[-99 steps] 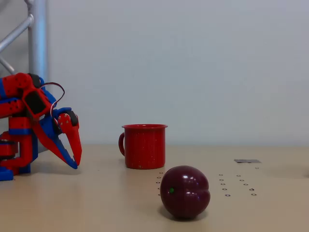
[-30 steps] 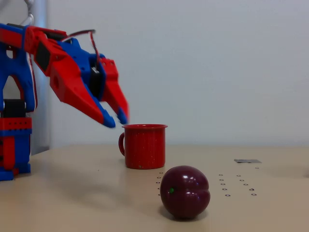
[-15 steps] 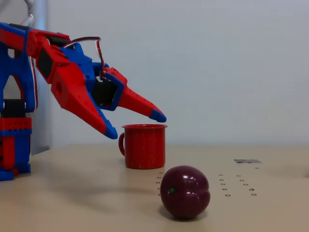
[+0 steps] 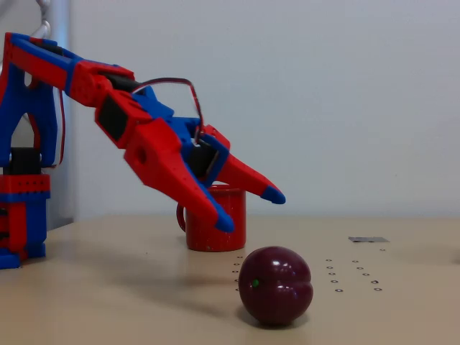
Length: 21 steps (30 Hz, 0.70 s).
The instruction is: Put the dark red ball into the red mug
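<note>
**Ball lies down and to the right of the open gripper**

In the fixed view the gripper point(image 4: 249, 208) hangs spread wide and empty, in front of the red mug point(image 4: 231, 228). The dark red ball point(image 4: 276, 285) rests on the table point(image 4: 108, 302), nearer the camera, below and right of the fingertips. It looks glossy and round, with a shallow crease and a green dot.

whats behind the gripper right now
The red mug stands behind the open gripper, which covers the mug's rim and much of its left side, but not the handle. Its inside cannot be seen. The dark red ball lies nearer the camera.
</note>
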Motion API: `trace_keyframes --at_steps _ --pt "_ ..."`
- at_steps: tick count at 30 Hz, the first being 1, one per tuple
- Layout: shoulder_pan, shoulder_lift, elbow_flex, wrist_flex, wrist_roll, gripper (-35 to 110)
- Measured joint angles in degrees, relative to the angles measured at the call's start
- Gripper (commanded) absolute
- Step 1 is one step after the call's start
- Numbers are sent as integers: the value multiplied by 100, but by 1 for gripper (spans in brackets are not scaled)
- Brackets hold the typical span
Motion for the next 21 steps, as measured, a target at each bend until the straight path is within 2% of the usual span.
trace_keyframes --at_steps 21 --pt "88 -1301 -686 -949 -554 45"
